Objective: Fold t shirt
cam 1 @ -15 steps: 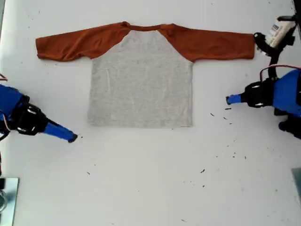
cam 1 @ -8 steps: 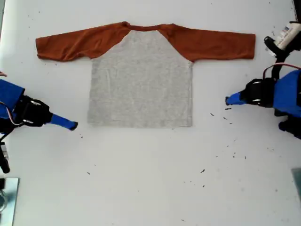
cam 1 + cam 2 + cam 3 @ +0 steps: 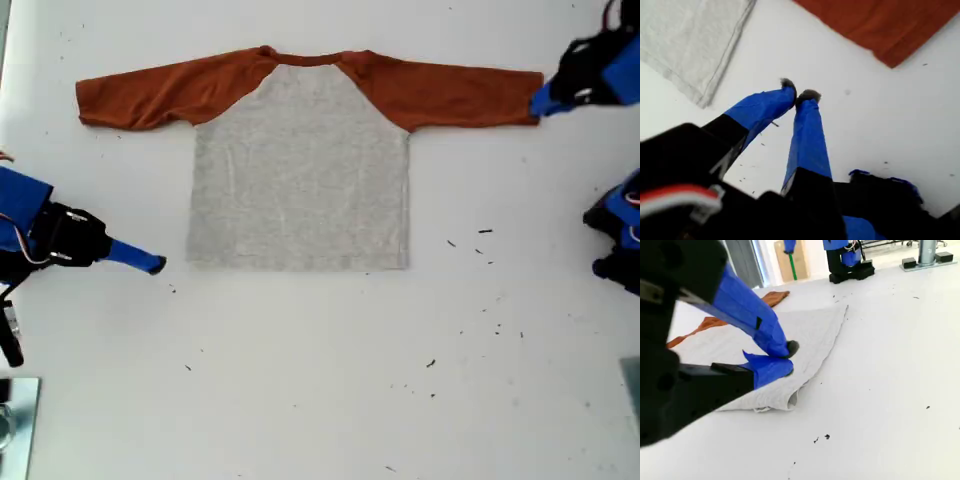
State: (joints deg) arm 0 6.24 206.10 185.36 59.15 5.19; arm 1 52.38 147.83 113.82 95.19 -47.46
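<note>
Nearest the camera, at the exterior view's left, the robot's second gripper [image 3: 155, 265] hangs low with its jaws drawn narrow and nothing between them, just beside the hem corner [image 3: 192, 262] of the t shirt [image 3: 300, 170]. That shirt lies flat on the white table [image 3: 320, 400], sleeves stretched along the exterior view's left-right line. Farther back, at that view's right, the first gripper [image 3: 538, 103], tips nearly together and empty, sits at the sleeve cuff [image 3: 525, 98]. This arm looks best placed to fold that sleeve inward.
</note>
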